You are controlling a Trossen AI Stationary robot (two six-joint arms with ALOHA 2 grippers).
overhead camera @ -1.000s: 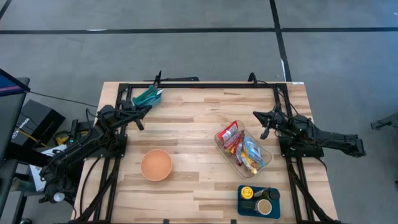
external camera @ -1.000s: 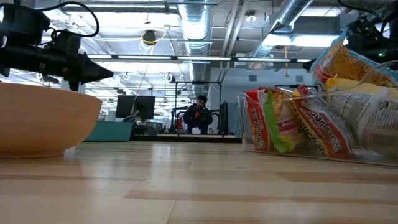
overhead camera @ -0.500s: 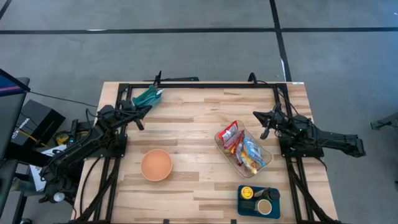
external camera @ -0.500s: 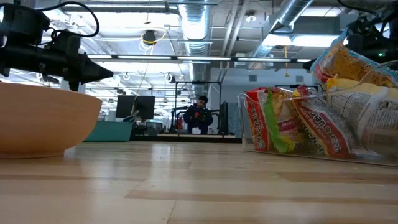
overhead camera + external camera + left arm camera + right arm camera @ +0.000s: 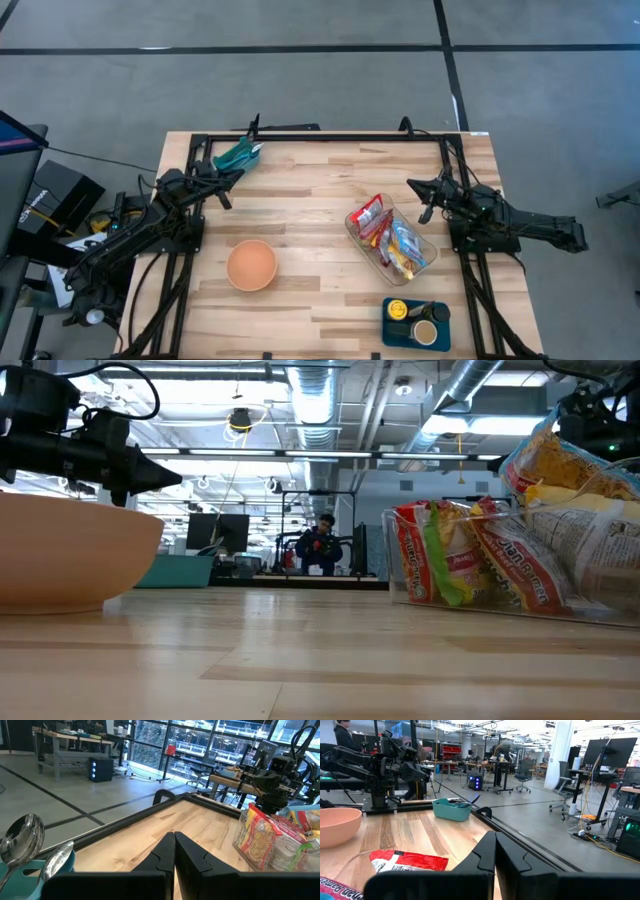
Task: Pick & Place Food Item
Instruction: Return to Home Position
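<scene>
Both arms sit drawn back at opposite sides of the wooden table (image 5: 320, 190), neither one holding anything. The left gripper (image 5: 174, 838) has its 2 fingers pressed together with nothing between them, and hovers by the table's left edge, just beside a green bin (image 5: 236, 157) at the far left corner. 2 silver spoons (image 5: 22, 840) stand in that bin, bowls up.

The right gripper (image 5: 495, 838) is likewise clenched on nothing, and hangs at the table's right edge, near the far end of a transparent bin (image 5: 352, 228). That bin lies on the right half of the table and holds the food: several noodle packs (image 5: 395, 245), red, yellow and blue, heaped above its rim. From table height the packs lean against the clear wall, and one red pack pokes out at the end nearest the right gripper.

An orange bowl (image 5: 251, 265) rests upright on the left half of the table, well apart from both bins. A blue tray (image 5: 385, 330) sits at the near right corner, carrying a yellow round item and a small cup.

Beyond the table's far edge a person (image 5: 320, 545) is seated in the workshop.
</scene>
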